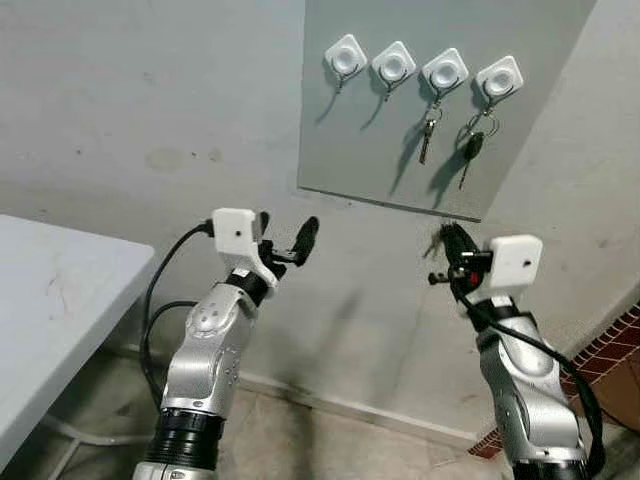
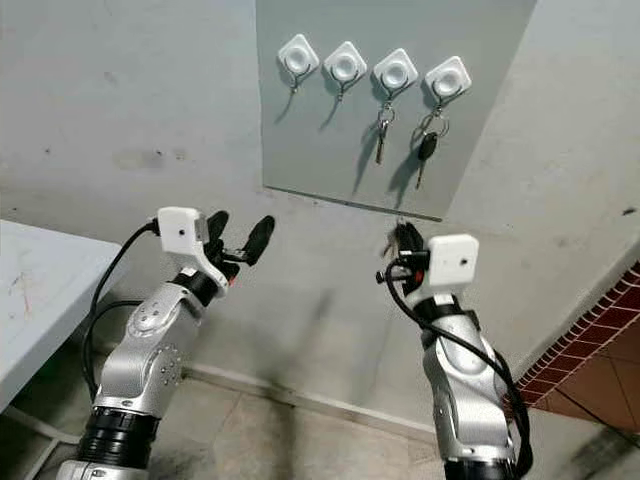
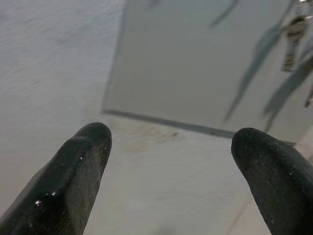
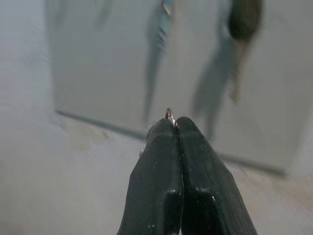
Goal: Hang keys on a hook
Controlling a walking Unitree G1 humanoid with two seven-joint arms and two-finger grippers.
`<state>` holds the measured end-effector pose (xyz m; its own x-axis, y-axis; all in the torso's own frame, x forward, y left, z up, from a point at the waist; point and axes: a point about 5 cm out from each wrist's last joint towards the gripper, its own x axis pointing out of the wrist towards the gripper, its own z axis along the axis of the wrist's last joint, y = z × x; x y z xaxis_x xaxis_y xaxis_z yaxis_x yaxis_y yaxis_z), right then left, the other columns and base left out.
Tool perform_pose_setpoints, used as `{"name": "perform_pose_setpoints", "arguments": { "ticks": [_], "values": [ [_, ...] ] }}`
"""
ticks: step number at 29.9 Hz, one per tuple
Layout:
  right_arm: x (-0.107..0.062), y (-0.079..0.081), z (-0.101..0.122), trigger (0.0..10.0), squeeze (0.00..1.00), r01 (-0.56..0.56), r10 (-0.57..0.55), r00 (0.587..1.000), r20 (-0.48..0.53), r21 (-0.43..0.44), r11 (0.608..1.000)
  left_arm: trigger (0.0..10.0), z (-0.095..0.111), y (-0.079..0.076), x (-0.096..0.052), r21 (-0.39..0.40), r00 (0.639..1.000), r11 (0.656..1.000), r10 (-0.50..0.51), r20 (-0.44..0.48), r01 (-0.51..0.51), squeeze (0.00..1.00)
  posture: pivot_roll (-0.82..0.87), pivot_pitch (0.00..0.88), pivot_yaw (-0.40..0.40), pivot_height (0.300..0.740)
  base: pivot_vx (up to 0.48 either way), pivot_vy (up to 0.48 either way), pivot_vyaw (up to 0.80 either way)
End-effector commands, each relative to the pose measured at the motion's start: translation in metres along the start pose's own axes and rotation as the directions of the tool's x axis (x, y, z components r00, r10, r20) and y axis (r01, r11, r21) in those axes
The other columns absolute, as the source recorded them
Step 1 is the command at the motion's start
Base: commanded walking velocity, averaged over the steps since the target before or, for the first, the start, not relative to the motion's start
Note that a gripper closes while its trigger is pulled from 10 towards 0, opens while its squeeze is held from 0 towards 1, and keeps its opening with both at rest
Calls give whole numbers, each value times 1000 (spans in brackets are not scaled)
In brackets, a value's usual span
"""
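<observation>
Metal, thin and silvery: a key ring point(image 4: 169, 114) peeping out just past the tips of the right gripper point(image 1: 447, 236), pinched between two black fingers point(image 4: 156, 166) pressed flat together; rest of the keys hidden behind those fingers, a small glint beside them in the head views too small to read. Raised in front of the wall, just below the lower edge of the grey board point(image 1: 380, 130), beneath the third and fourth of four white hooks point(image 1: 347, 56); well short of touching any of them. Hanging already from the third hook, a silver key point(image 1: 427, 135); from the fourth hook point(image 1: 499, 78), a ring with a dark-headed key point(image 1: 471, 148); first two hooks bare. Off to the other side, held at much the same height, the left gripper point(image 1: 288, 243), fingers point(image 3: 73, 181) spread wide apart with nothing between them, pointed toward the board's lower left corner. Behind everything, a pale plastered wall point(image 1: 150, 120), stained in places; at the left edge, a white table point(image 1: 60, 300); below, beige floor tiles point(image 1: 300, 440); at the far right, a patch of red brick-patterned floor point(image 1: 610, 350).
</observation>
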<state>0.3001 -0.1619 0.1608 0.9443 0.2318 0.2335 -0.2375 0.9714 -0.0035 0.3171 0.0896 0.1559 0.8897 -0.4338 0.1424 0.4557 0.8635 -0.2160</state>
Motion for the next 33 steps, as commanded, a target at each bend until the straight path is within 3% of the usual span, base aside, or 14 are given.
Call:
{"name": "perform_pose_setpoints", "arguments": {
  "ticks": [1,18,33],
  "values": [
    [5,1,3,10000,0,-24,23,1000,18,2,1000,10000,8,-6,4,18,999,999,-44,16,43,0,-42,2,-40,740,0,0,0],
    [61,29,44,10000,0,-188,178,966,189,37,982,10000,31,-12,16,21,993,996,-87,74,86,0,-31,0,-47,740,0,0,0],
    [84,41,56,10000,0,-222,199,948,249,71,972,10000,43,-17,22,35,987,992,-122,104,119,0,-22,0,-49,740,0,0,0]
  ]
}}
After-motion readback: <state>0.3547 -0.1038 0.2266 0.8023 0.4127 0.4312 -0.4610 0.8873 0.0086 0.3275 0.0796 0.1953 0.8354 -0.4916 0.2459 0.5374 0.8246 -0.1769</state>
